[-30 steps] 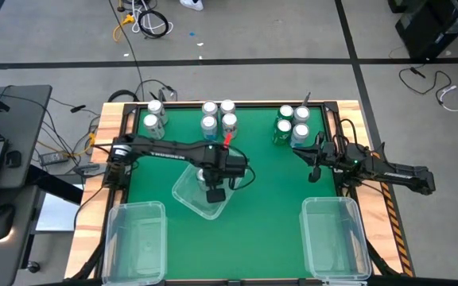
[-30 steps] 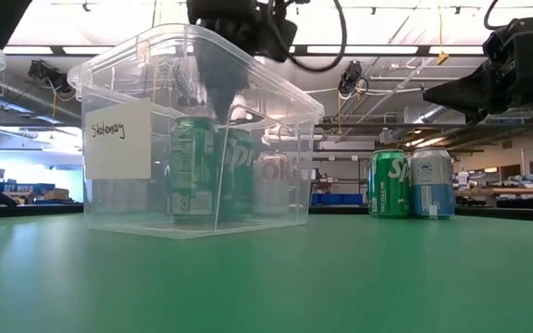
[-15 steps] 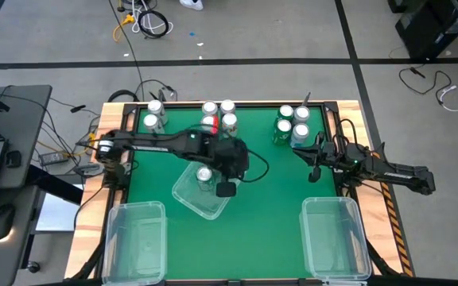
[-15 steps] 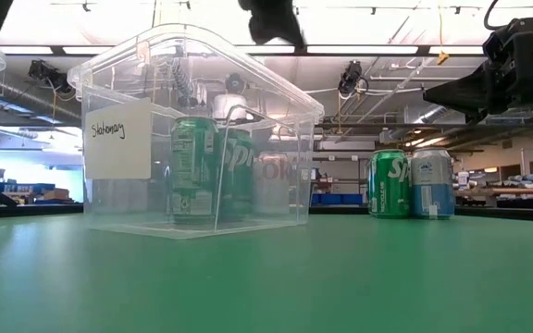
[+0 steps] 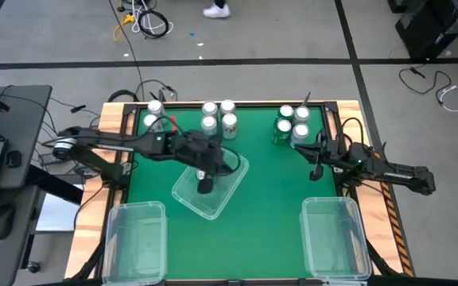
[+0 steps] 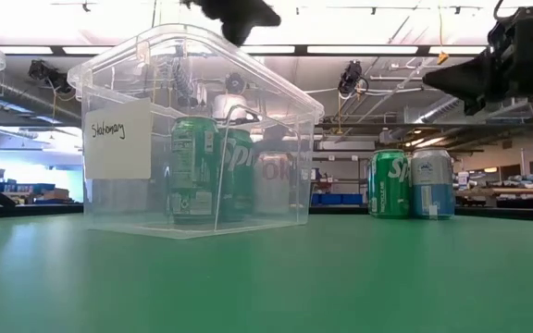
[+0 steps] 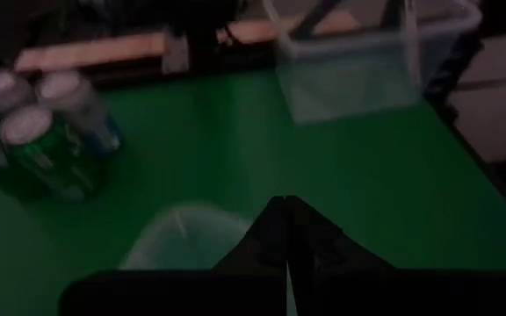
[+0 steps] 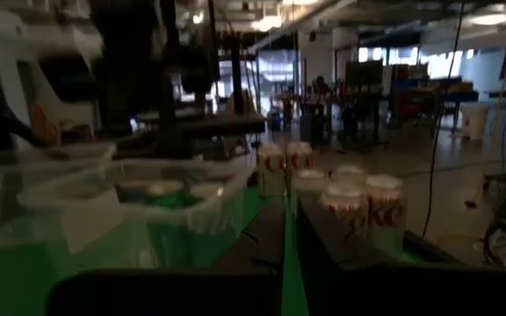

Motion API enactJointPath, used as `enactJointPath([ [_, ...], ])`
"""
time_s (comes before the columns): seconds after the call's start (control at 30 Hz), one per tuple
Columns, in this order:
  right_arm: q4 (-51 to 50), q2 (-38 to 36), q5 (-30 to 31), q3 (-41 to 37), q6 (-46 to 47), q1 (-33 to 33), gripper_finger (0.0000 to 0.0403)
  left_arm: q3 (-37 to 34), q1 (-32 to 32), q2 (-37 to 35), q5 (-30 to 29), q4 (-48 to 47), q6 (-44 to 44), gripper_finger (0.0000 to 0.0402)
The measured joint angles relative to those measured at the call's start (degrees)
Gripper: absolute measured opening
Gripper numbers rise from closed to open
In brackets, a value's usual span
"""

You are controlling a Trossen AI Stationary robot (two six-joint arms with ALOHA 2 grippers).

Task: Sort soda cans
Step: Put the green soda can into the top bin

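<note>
A clear bin (image 5: 188, 199) stands at the table's middle. Green soda cans (image 6: 194, 166) stand upright on its floor. My left gripper (image 5: 205, 187) hangs shut and empty above this bin, slanting down; the low view shows it (image 6: 239, 13) above the rim. More cans stand along the far edge: two at the left (image 5: 153, 116), a middle group (image 5: 218, 115) and a right group (image 5: 293, 124). My right gripper (image 5: 315, 168) waits shut near the right group, holding nothing.
Two more clear bins stand at the near edge, one at the left (image 5: 137, 238) and one at the right (image 5: 336, 238). Green table lies open between them and in front of the middle bin. A wooden frame (image 5: 94, 199) rims the table.
My left gripper has risen out of the middle bin and tipped from pointing down to slanting forward. The green can stays standing in the bin. My right gripper has risen a little.
</note>
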Motion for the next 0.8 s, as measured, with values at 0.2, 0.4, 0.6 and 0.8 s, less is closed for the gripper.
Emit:
enactJointPath([
  [0.2,6.42,0.56,2.94,0.02,3.01,0.02,0.0023,-10.51,2.87,-8.83,1.87,5.64,0.92,0.0000],
  [0.4,8.37,6.87,4.76,1.85,6.33,-0.27,0.0021,-20.69,10.34,-17.15,12.12,13.23,-0.72,0.0000],
  [0.6,5.83,18.98,7.23,9.94,10.84,-1.24,0.0039,-24.25,15.27,-21.90,15.98,13.65,-0.45,0.0000],
  [0.8,-9.95,33.91,12.20,23.46,10.84,-2.15,0.0111,-24.56,16.08,-24.66,15.80,8.97,1.42,0.0000],
])
